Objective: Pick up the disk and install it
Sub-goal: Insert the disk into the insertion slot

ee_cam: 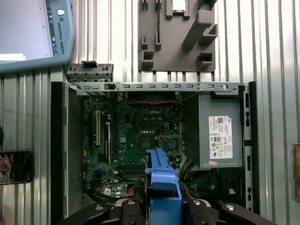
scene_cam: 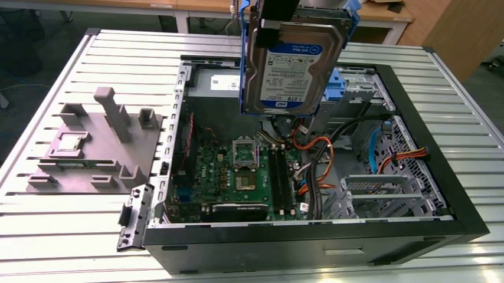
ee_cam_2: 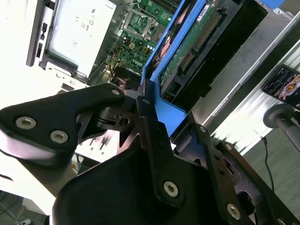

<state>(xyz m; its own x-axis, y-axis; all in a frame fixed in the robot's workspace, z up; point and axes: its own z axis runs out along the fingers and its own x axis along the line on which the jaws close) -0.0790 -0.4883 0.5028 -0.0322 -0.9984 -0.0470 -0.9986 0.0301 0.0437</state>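
Note:
The disk (scene_cam: 291, 71), a silver-grey hard drive with a blue-and-white label in a bright blue carrier, hangs upright above the back of the open computer case (scene_cam: 315, 233). It is clear of the case, label facing the exterior view. My gripper (ee_cam_2: 152, 115) is shut on the carrier's blue end, one black finger (ee_cam_2: 93, 105) on each side. In the second wrist view the disk's green circuit-board underside (ee_cam_2: 197, 42) runs away from the fingers. In the first wrist view the blue carrier (ee_cam: 161, 173) sticks out from my gripper (ee_cam: 163, 206) over the case interior.
Inside the case lie a green motherboard (scene_cam: 236, 177), orange and black cables (scene_cam: 323, 159), a metal drive cage (scene_cam: 378, 188) and a fixed blue bracket (scene_cam: 339, 82). A grey multi-post fixture block (scene_cam: 94, 147) sits on the slatted table at the exterior view's left. A phone (ee_cam: 14, 166) lies beside the case.

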